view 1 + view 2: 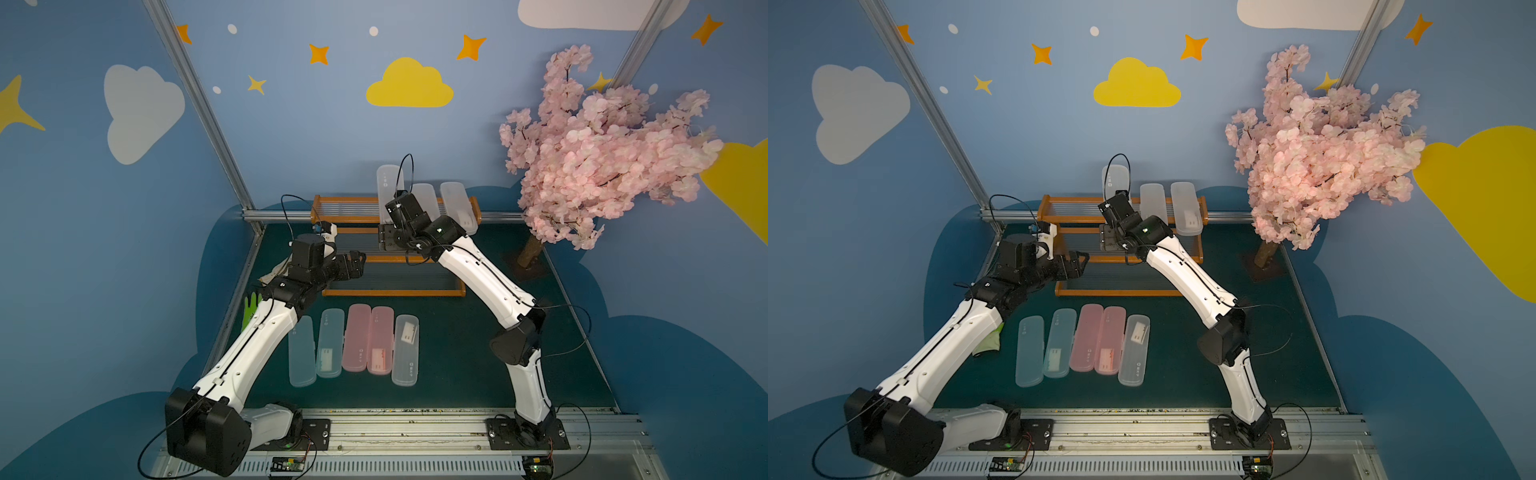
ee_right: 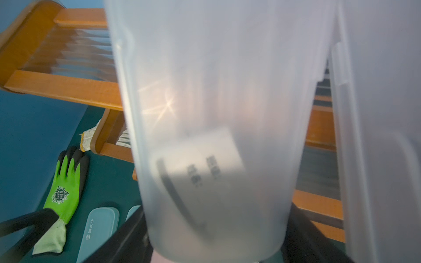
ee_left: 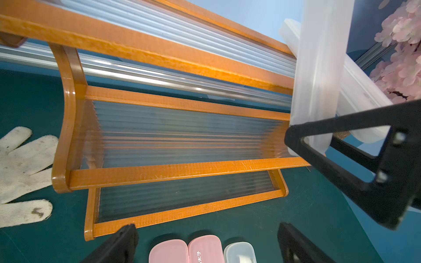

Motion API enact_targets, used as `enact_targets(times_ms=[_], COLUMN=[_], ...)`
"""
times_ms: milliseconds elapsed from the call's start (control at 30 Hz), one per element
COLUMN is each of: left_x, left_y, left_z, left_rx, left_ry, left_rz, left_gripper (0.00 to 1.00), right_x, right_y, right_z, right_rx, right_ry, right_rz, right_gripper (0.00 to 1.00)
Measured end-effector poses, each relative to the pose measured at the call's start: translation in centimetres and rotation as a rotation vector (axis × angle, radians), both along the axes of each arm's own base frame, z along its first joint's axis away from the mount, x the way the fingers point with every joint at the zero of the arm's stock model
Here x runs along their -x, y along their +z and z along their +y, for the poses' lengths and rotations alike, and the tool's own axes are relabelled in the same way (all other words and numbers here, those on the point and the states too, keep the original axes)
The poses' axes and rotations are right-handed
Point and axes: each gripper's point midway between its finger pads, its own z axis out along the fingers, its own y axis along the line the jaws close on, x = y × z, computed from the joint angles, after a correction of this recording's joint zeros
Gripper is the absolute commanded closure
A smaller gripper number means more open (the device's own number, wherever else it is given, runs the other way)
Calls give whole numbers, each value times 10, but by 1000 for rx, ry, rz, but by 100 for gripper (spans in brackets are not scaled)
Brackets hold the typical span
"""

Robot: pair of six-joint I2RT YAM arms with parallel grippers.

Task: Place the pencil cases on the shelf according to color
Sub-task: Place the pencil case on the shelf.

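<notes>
A: Now, the right gripper point(image 1: 388, 235) is clamped on the near end of a frosted white pencil case point(image 1: 390, 185), up at the top tier of the shelf point(image 1: 392, 293). The case is tilted, its far end raised beyond the gripper.

B: Touching the tier?

A: Cannot tell. The right wrist view is nearly all case.

B: Neighbours?

A: Two white cases point(image 1: 455, 199) lie flat on that tier, just beside the right gripper, on the side away from the left gripper point(image 1: 357, 264).

B: So the step in hand is setting down the third white one.

A: My reading, yes. The next move calls for lowering the far end until the case lies alongside the other two without nudging the nearest. Then the jaws spread and the gripper backs straight out.

B: And the left gripper?

A: Jaws apart, nothing between them. It hovers at the middle tier, near the right gripper.

B: What remains?

A: One row on the counter point(image 1: 478, 365), in front of the shelf: blue pair point(image 1: 331, 343), pink pair point(image 1: 357, 336), one more white case point(image 1: 405, 351). That white one probably belongs on the same tier.
</notes>
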Motion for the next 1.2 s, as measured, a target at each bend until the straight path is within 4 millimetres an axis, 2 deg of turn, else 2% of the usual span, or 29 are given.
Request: enact_targets(times_ms=[233, 667, 1000, 1067, 1200], left_x=[2, 6, 6, 5, 5], left_y=[0, 9, 9, 9, 8], left_z=[-4, -6, -5, -3, -2], left_rx=[17, 39, 37, 36, 31], left_ry=[-16, -27, -23, -18, -11], left_rz=[6, -8, -9, -10, -11], left_gripper=[0, 0, 0, 0, 0], right_x=[-4, -3, -1, 1, 18], right_y=[3, 0, 2, 6, 25], right_z=[-6, 0, 3, 2, -7], right_rx=[-27, -73, -89, -94, -103], right_ry=[-25, -23, -11, -10, 0], right_rz=[16, 49, 53, 48, 33], right_gripper=[16, 15, 7, 7, 5])
